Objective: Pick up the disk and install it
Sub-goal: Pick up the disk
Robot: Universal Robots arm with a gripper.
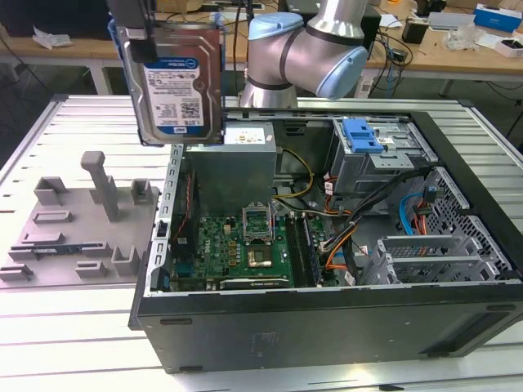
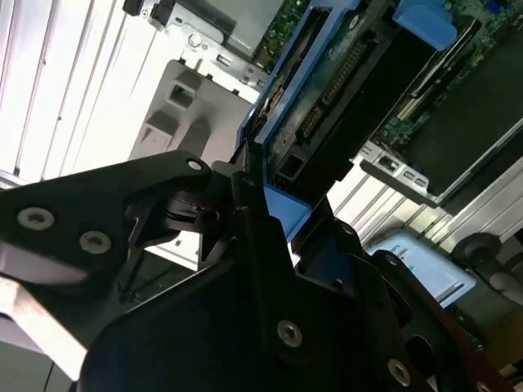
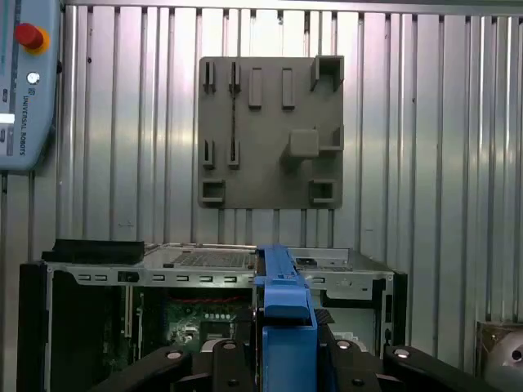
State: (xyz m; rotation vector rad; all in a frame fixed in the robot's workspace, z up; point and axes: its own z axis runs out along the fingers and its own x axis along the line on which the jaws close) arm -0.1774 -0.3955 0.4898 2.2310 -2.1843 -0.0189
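hand pinched the disk by its blue frame | disk hung upright above the open computer case | grey tray lay beside the case

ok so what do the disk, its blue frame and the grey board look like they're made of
The disk looks like bare metal: dull silver casing with a faint sheen. The blue frame is probably moulded plastic: uniform colour, soft gloss, rounded edges. The grey board seems to be matte plastic, possibly printed: flat even grey with no shine.
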